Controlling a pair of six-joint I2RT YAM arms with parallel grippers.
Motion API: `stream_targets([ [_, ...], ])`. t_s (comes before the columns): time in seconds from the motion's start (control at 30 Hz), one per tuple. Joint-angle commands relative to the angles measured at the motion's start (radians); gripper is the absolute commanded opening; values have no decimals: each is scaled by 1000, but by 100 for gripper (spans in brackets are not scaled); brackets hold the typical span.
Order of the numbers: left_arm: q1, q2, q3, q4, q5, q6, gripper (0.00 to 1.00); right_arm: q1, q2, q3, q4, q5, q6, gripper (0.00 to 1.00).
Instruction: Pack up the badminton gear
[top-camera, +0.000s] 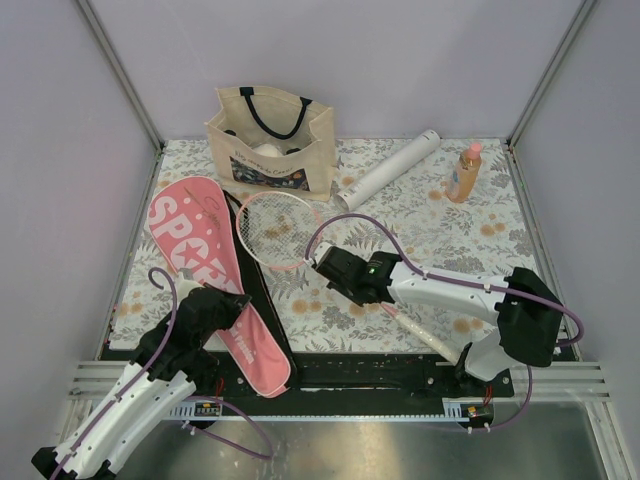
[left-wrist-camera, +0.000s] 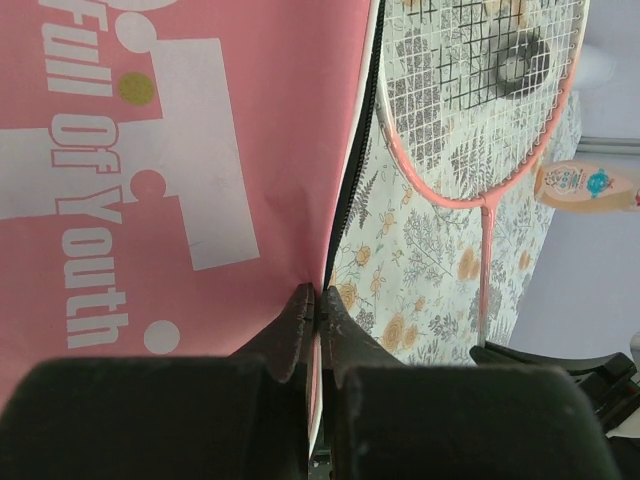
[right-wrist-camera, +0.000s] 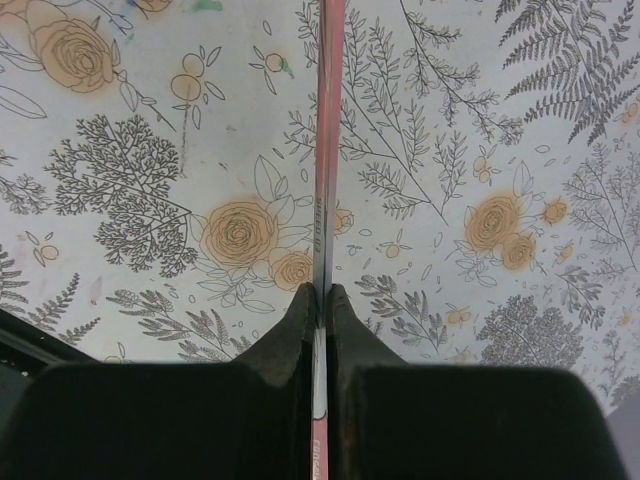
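Pinching edge of pink case, left hand; pinching racket shaft, right hand; tips hidden from above.

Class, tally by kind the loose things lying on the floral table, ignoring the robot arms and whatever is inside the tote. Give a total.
pink racket-shaped fabric case: 1
pink-rimmed racket with white strings: 1
long white tube: 1
beige cloth tote with dark straps: 1
small orange bottle with pink cap: 1
total: 5
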Motion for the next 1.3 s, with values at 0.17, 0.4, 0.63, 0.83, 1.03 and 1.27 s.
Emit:
stream_targets([
  [0.17,-2,17,67,102,-10,31,0,14,-6,80,-55,18,-38,0],
  [0.4,0,0,61,100,2,42,0,63,53,136,-71,-64,-4,0],
  [0.63,-2,6,56,100,-1,41,0,70,109,179,-126,49,-9,0],
  [0.83,-2,14,59,103,-4,48,0,68,95,182,-112,25,-46,0],
  [1.03,-2,15,45,131,39,79,0,77,116,224,-33,-88,17,0],
  [1.27,-2,23,36,155,74,97,0,94,107,190,142,-142,128,0],
])
